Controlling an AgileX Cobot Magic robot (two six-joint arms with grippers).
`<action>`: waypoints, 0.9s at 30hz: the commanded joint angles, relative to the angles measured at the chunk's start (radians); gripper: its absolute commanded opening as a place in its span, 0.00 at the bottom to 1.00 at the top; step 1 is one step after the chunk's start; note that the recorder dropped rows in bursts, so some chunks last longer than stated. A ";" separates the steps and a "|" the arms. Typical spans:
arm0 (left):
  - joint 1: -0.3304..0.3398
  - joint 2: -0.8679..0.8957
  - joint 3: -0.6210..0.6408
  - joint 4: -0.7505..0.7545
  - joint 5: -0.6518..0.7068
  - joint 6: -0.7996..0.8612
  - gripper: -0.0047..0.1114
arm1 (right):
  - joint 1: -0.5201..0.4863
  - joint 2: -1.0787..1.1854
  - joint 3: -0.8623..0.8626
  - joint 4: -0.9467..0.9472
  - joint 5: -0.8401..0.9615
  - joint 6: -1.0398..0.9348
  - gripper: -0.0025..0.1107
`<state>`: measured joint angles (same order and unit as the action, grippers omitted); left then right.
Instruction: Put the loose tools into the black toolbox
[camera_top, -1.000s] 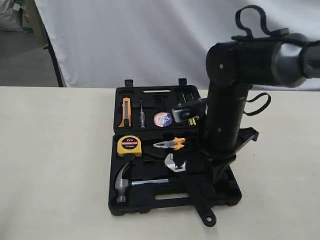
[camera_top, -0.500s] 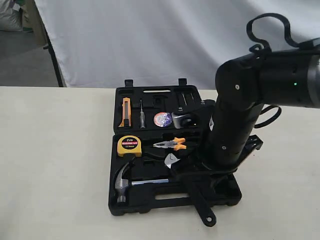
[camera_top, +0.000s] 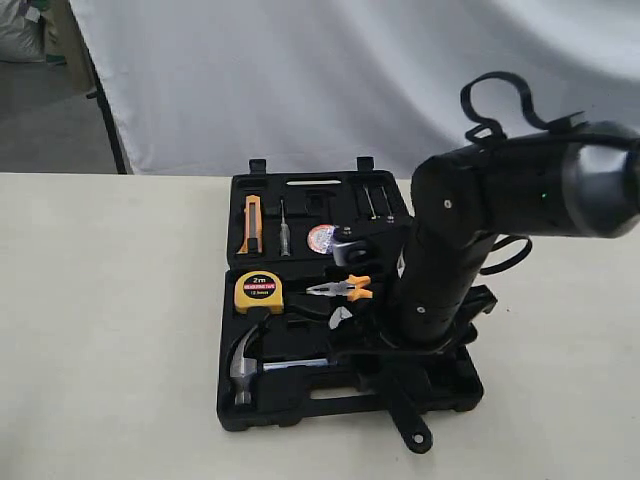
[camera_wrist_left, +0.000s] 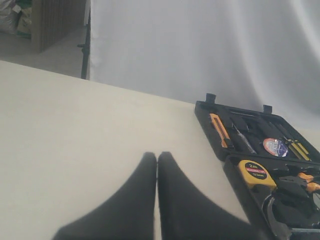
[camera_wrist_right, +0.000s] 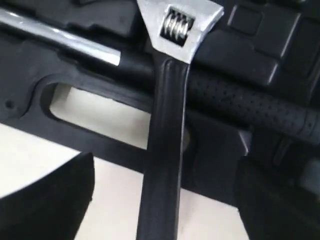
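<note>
One black toolbox (camera_top: 270, 408) sits on one counter (camera_top: 120, 330). With it are one claw hammer (camera_top: 250, 360), one adjustable wrench (camera_top: 402, 410), one tape roll (camera_top: 320, 237), one yellow tape measure (camera_top: 259, 290), one pair of orange-handled pliers (camera_top: 345, 288), one orange utility knife (camera_top: 250, 223), one slim screwdriver (camera_top: 284, 228) and two thin yellow-handled drivers (camera_wrist_left: 299, 149). The exterior view shows one robot arm (camera_top: 450, 270).
</note>
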<state>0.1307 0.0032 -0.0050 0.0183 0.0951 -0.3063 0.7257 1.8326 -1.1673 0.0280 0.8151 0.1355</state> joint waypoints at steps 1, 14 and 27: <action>0.025 -0.003 -0.003 0.004 -0.007 -0.005 0.05 | -0.001 0.074 0.001 0.001 -0.073 -0.013 0.63; 0.025 -0.003 -0.003 0.004 -0.007 -0.005 0.05 | -0.001 0.080 -0.045 0.009 -0.009 -0.027 0.03; 0.025 -0.003 -0.003 0.004 -0.007 -0.005 0.05 | -0.001 0.036 -0.123 0.033 -0.017 -0.405 0.03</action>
<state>0.1307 0.0032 -0.0050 0.0183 0.0951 -0.3063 0.7239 1.8626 -1.2828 0.0105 0.8285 -0.1562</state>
